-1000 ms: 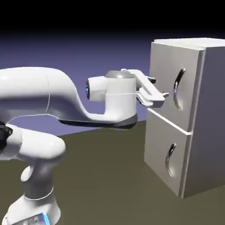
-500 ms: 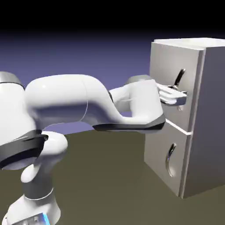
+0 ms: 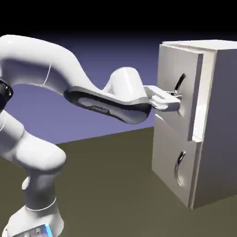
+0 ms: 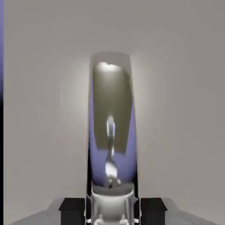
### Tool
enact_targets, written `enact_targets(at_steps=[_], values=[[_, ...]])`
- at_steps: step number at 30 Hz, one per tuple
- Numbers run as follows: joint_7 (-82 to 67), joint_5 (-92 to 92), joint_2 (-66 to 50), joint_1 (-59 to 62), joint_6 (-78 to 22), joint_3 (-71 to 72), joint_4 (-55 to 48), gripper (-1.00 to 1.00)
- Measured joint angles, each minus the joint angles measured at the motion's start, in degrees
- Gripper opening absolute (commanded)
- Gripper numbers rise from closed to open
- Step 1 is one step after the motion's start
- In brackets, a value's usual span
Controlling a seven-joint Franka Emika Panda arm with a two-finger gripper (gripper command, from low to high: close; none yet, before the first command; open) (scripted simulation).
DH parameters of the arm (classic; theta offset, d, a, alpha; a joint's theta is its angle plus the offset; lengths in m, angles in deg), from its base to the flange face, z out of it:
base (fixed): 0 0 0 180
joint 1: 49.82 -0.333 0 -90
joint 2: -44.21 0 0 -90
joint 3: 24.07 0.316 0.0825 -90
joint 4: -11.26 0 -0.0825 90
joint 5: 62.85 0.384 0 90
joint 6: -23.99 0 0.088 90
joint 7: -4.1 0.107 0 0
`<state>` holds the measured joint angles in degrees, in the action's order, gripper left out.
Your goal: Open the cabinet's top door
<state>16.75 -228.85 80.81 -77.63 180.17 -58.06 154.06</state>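
Note:
The light-grey cabinet stands at the exterior view's right. Its top door is pulled slightly ajar, its free edge standing out from the cabinet's front. My gripper is shut on the lower part of that door's curved chrome handle. In the hand view the handle rises large between my dark fingertips, and my gripper clamps its base. The door panel fills the view behind it.
The shorter lower door is flush, with its own chrome handle untouched. The arm stretches from the left across the olive table toward the cabinet.
The gripper reached the top handle, shut on it, and has drawn back to the left. The top door has swung from flush to slightly ajar. The arm's elbow rose.

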Motion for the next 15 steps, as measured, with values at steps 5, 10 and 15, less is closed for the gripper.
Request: enact_targets(at_steps=[5, 10, 15], values=[[-3.6, 8.7, 1.4, 8.7, -2.2, 9.1, 4.1, -1.00], [-10.9, 21.1, 5.0, 14.7, -5.8, 16.9, 9.0, -1.00], [-17.7, 33.6, 8.8, 18.6, -10.2, 24.1, 13.4, -1.00]])
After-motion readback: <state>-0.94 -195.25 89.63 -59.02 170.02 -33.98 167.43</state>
